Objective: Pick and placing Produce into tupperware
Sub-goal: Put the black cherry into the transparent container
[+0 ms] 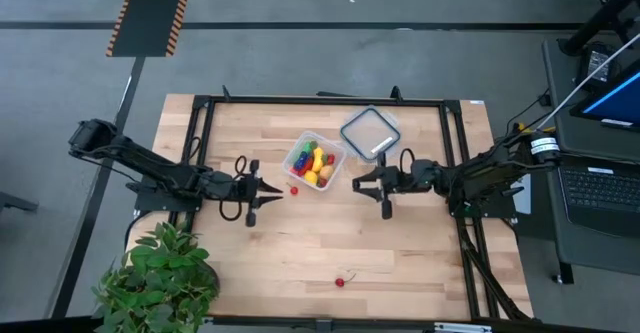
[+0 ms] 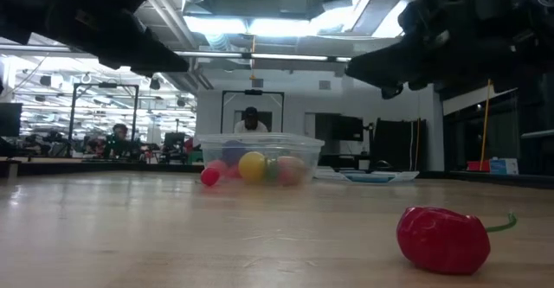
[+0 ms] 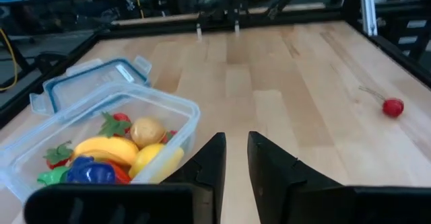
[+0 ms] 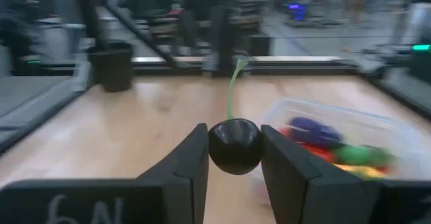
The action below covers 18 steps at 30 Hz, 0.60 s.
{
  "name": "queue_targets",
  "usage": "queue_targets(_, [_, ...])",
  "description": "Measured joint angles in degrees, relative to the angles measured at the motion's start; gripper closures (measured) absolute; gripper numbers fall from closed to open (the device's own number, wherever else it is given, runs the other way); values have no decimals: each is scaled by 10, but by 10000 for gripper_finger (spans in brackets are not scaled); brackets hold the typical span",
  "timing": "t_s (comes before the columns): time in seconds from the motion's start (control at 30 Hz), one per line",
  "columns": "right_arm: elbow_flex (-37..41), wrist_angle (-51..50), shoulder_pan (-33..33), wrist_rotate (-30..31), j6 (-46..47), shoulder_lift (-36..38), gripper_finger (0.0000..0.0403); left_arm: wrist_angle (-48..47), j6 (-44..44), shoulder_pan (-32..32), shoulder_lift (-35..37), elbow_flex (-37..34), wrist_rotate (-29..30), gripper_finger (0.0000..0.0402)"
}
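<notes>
The clear tupperware [image 1: 314, 160] stands mid-table with several pieces of produce [image 3: 108, 153] inside. My right gripper [image 4: 234, 133] is level just to the tub's right, shut on a dark cherry [image 4: 234, 146] with a green stem. My left gripper [image 3: 236, 157] hovers left of the tub, its fingers a narrow gap apart with nothing between them. A small red piece [image 1: 293, 189] lies on the table by the tub's near side. A red stemmed piece [image 2: 443, 239] rests near the table's front edge. My right gripper pinches the cherry's round body [image 4: 215, 146] between its two fingers, one on either side. The fingers come level from the table's right. The cherry is lifted clear of the table, its green stem [image 4: 231, 89] standing upward.
The tub's flat clear lid [image 1: 370, 133] lies on the table at the tub's far right. A leafy potted plant [image 1: 160, 273] stands at the near left corner. A black frame [image 1: 320, 101] runs along the table's edges. People show in the room beyond.
</notes>
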<state>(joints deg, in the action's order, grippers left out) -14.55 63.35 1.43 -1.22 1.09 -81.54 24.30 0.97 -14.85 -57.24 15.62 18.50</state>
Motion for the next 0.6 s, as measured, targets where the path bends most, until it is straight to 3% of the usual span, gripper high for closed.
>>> queue_targets(0.1, [0, -1, 0, 57, -13, 0, 291, 13, 0, 0, -6, 0, 0, 351])
queue_targets(0.3, [0, -6, 0, 117, -11, 0, 291, 20, 4, 0, -6, 0, 0, 361])
queue_targets(0.6, [-2, -16, 0, 146, -1, 0, 291, 20, 4, 0, -6, 0, 0, 376])
